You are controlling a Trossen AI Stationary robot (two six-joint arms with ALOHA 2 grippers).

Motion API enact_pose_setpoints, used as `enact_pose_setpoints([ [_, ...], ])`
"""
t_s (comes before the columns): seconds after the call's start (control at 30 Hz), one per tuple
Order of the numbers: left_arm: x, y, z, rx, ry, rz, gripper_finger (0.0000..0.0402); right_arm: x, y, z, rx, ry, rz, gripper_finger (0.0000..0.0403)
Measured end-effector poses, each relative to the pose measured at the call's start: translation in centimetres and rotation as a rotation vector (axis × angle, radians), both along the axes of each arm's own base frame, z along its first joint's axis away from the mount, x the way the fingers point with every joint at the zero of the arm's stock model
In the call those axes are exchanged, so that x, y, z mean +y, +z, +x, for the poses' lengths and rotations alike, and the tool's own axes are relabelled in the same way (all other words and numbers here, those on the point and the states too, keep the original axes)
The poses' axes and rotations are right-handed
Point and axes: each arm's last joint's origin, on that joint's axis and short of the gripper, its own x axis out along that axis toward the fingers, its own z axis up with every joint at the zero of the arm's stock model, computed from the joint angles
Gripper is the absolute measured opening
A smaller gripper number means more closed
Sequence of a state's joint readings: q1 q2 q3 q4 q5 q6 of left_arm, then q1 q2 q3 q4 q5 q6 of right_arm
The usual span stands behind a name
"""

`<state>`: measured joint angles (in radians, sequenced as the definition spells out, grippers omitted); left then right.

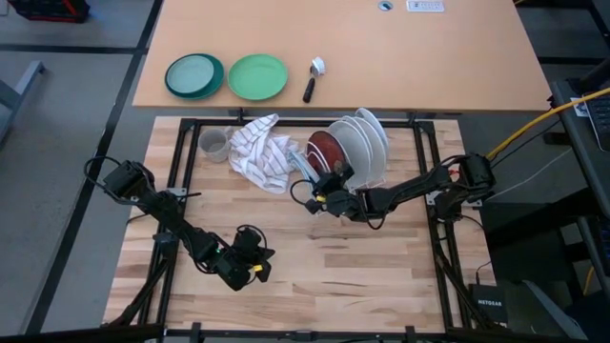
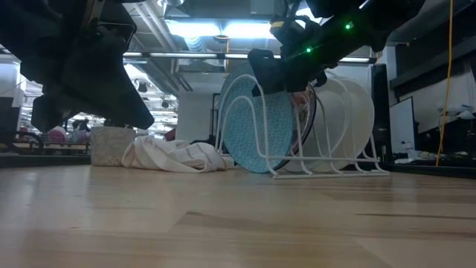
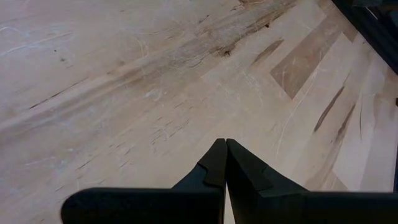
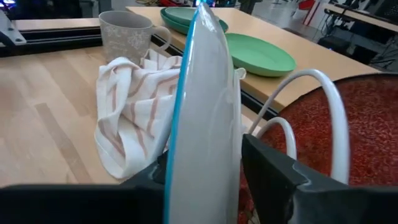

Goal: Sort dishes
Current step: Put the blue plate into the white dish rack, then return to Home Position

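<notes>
Right pincer (image 4: 205,180) straddles one light blue plate (image 4: 202,106); fingers apart.

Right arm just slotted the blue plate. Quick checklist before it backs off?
1. Light blue plate upright in the front slot of the white wire rack: ok.
2. Right gripper fingers clear of the plate: not ok; the fingers are spread but sit close either side of its rim.
3. Plate stays put once released: cannot tell.
4. Dark red plate directly behind in the rack, not disturbed: ok.
5. Striped cloth clear of retreat path: ok, lies beside the rack.
6. Left gripper parked shut over bare table: ok.
</notes>
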<state>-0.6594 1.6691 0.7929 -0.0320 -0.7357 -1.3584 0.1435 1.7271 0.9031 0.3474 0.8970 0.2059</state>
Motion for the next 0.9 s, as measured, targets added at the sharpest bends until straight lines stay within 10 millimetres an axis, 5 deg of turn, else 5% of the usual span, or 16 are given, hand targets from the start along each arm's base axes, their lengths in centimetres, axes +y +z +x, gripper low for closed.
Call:
enact_pose_setpoints([
  [0.5, 0.0, 0.3, -0.1, -0.001, -0.015, 0.014, 0.0000, 0.0, 5.7, -2.1, -0.054, 0.185, 0.003, 0.0132],
  [0.7, 0.5, 3.3, -0.5, -0.055, -0.087, 0.067, 0.0000, 0.0, 8.5, -3.4, -0.101, 0.270, -0.028, 0.0131],
  [0.9, 2.9, 8.7, -1.5, -0.151, -0.159, 0.217, 0.0000, -0.3, 13.4, -6.8, -0.205, 0.356, -0.114, 0.0131],
])
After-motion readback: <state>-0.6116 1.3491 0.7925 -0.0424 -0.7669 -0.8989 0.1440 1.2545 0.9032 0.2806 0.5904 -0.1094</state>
